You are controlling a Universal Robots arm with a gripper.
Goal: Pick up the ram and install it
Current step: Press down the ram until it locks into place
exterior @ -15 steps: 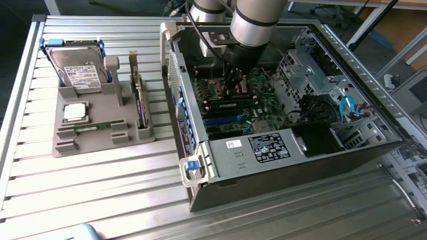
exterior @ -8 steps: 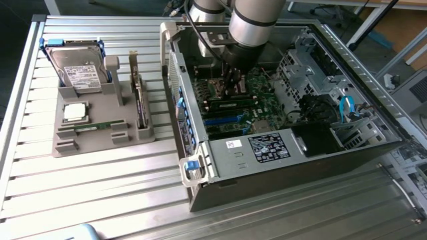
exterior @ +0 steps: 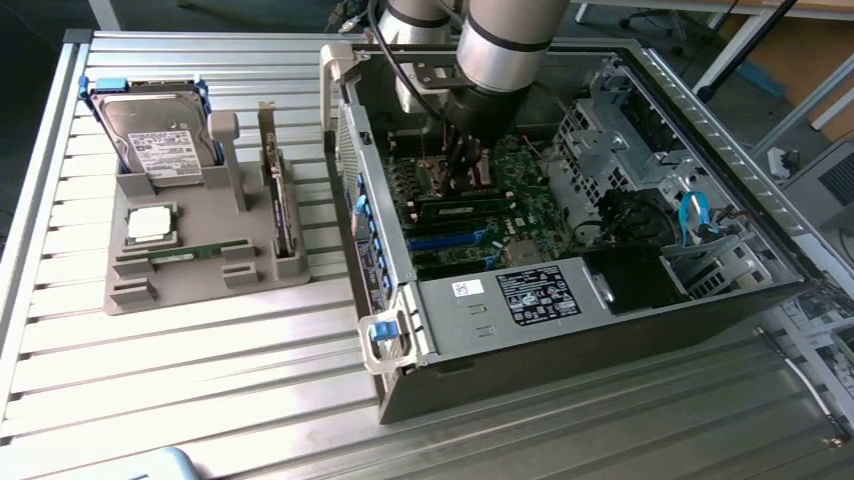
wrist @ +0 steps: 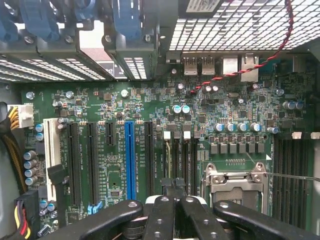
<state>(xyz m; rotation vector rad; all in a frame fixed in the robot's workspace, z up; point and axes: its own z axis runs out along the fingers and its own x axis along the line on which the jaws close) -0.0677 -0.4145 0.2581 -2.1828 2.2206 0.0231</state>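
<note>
Shut hand (exterior: pixel 467 178) inside case, ram (exterior: pixel 200 251) well apart (on holder)

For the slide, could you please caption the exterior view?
Robot arm's shut claw reaches into the open black computer case over the green motherboard; a green ram stick lies in the grey tray.

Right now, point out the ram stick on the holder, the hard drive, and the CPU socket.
ram (exterior: pixel 198 252), exterior view, middle of the green stick.
hard drive (exterior: pixel 163 140), exterior view, its label.
CPU socket (wrist: pixel 235 185), wrist view, metal cover centre.

Hand's fingertips (exterior: pixel 470 178) hidden among motherboard (exterior: pixel 494 215) parts; arm (exterior: pixel 514 40) cut off by upper edge.
</note>
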